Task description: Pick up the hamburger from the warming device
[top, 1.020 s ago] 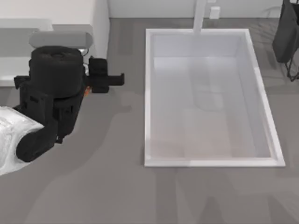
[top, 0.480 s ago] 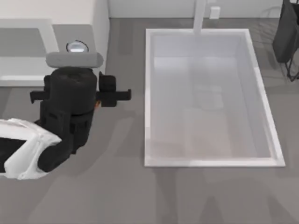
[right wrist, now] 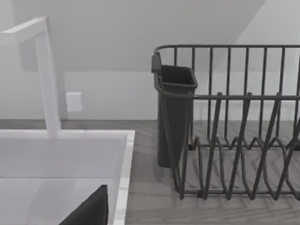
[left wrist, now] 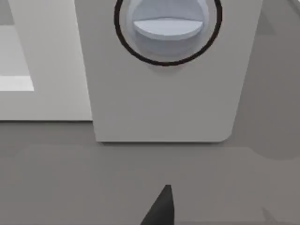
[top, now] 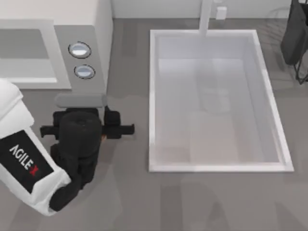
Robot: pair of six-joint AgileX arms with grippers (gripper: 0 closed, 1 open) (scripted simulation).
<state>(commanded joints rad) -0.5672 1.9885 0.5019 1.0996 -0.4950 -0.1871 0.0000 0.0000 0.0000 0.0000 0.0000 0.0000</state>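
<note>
The warming device (top: 57, 29) is the white box at the back left, with a grey side panel (left wrist: 164, 103) carrying two round dials (top: 80, 49). My left arm hangs over the table just in front of that panel. Its gripper (top: 109, 131) points down under the black wrist, so the fingers are largely hidden. A thin orange-brown sliver of the hamburger (top: 102, 137) peeks out at the wrist's edge, off the table. One dark fingertip (left wrist: 161, 211) shows in the left wrist view. A dark finger edge (right wrist: 89, 211) of my right gripper shows in the right wrist view.
A large white sink basin (top: 153, 96) with a faucet (top: 206, 17) fills the middle and right of the table. A dark wire dish rack (right wrist: 234, 126) with a cup holder (top: 294, 38) stands at the back right. Bare grey table lies in front of the left arm.
My left arm has drawn back from the warming device toward the table's front. The orange sliver travelled with it, and both dials are now uncovered.
</note>
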